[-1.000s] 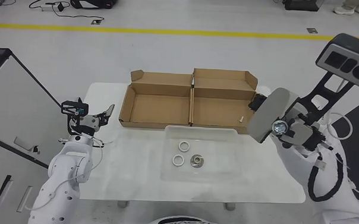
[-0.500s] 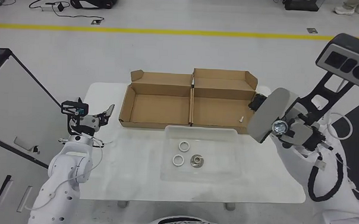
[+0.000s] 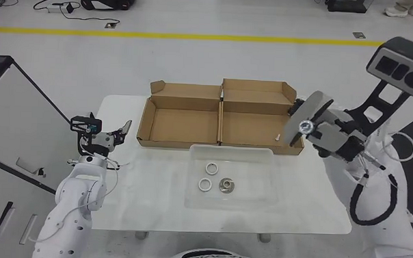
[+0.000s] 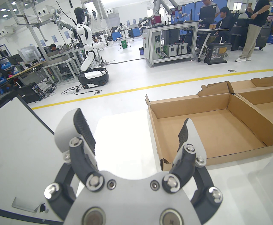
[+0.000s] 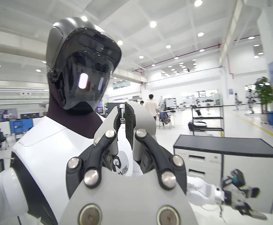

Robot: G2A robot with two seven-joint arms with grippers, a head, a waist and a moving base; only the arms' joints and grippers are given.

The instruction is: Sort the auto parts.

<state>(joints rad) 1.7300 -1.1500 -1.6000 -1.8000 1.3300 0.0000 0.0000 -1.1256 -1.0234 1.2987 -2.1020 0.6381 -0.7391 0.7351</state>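
The right claw [image 3: 306, 125] is shut tight on a small threaded metal bolt [image 5: 122, 113]. The bolt lies lengthwise between the ribbed pads, its long axis running along the fingers and its end poking just past their tips. In the right wrist view the claw is turned upward, so the bolt points towards the robot's head. In the top view its shiny end faces up, above the right-hand wall of the right box [image 3: 254, 127].

The work surface is a white table [image 3: 156, 209] on a pale, glossy floor crossed by a yellow line [image 3: 196, 37].

Two open cardboard boxes stand side by side and touching at the far side of the table. A small screw [image 3: 278, 138] lies in the near right corner of the right box. The left box [image 3: 183, 125] has a bare floor. Just in front of them sits a clear plastic tray [image 3: 259, 199]. It holds two white rings [image 3: 210, 168] and, just beside the nearer ring, a round metal part [image 3: 226, 186].

The left claw [image 3: 121, 131] hangs over the table's left edge, well apart from the tray. Its fingers are spread wide with nothing between them, and it faces forward, past the left side of the left box.
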